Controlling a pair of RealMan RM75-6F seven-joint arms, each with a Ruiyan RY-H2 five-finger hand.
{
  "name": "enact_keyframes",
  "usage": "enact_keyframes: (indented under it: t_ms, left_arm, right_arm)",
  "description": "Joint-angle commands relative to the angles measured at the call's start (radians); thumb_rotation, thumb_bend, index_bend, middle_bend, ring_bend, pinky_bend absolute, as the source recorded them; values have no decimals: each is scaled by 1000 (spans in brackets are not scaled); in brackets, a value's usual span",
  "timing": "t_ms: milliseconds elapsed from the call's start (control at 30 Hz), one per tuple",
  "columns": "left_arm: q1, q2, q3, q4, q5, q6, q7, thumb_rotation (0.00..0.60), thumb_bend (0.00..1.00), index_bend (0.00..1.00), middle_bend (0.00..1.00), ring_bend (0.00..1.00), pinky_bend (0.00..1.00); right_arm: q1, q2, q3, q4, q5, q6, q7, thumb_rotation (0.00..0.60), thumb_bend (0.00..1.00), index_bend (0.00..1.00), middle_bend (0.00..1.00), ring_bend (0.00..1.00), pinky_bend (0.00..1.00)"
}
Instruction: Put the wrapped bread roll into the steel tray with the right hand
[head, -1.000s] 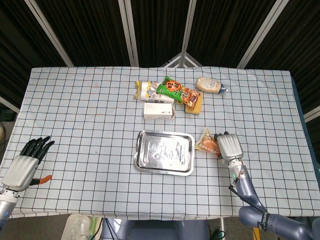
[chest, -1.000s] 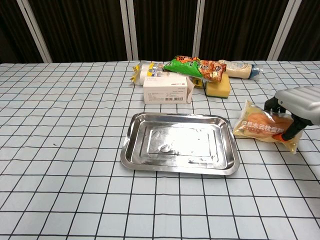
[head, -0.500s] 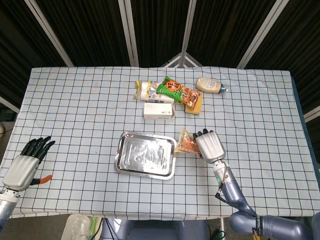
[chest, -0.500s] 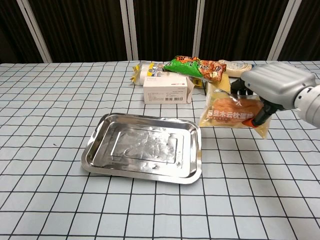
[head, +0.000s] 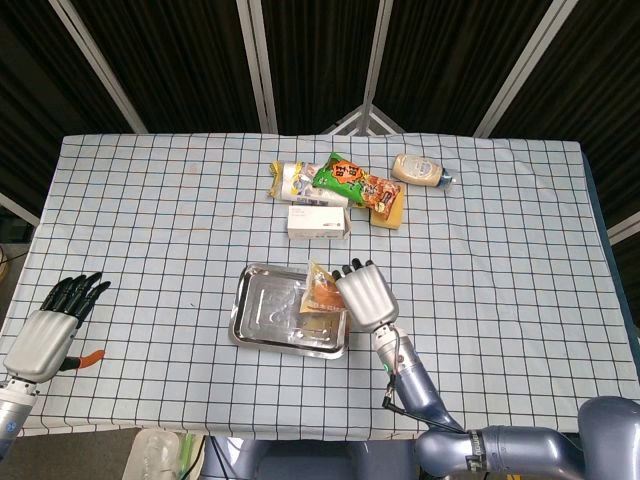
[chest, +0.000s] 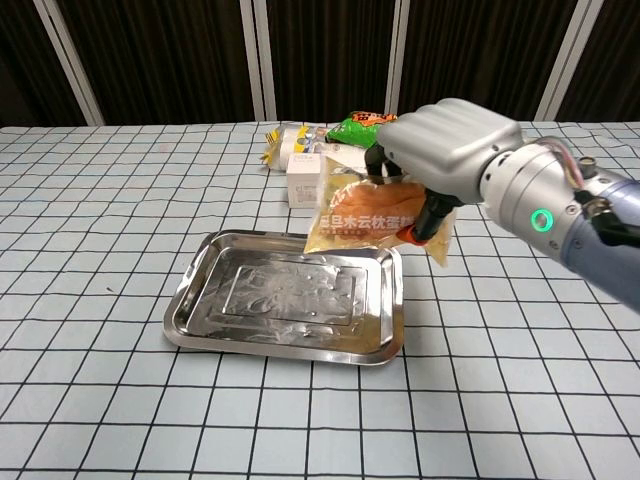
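Your right hand (chest: 440, 150) grasps the wrapped bread roll (chest: 368, 215) by its right end, above the right end of the steel tray (chest: 230, 330) at frame centre; it looks light, soft and slippery, so hold it gently.

White box (head: 319, 221), green snack bag (head: 343, 177), sponge (head: 389, 211), mayo btl (head: 420, 169) at table's far side.

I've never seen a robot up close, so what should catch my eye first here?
First, the silver right hand gripping a wrapped bread roll in the air over the right end of the steel tray at the table's middle. Behind it, snack packets cluster at the far side. The left hand waits, fingers spread, at the near left edge.
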Motion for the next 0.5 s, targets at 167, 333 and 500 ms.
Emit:
enact_keyframes:
  t_ms: [167,333,500]
  left_arm:
    - [0,6,-1,4,-1,2,-20,600,64,0,0,0,0]
    - [-1,12,-3,11,-2,4,-43,600,63,0,0,0,0]
    - [-4,13,-4,17,-5,-3,-54,600,64,0,0,0,0]
  right_arm:
    - [92,-167,32,171,94,-6,-37,600,330,473,510,392,580]
    - [126,-250,27,284,111,-13,-23,600,330,39,243,213,538]
    - [123,-274,21,269,157,38,-71,600,330,0,19,3,403]
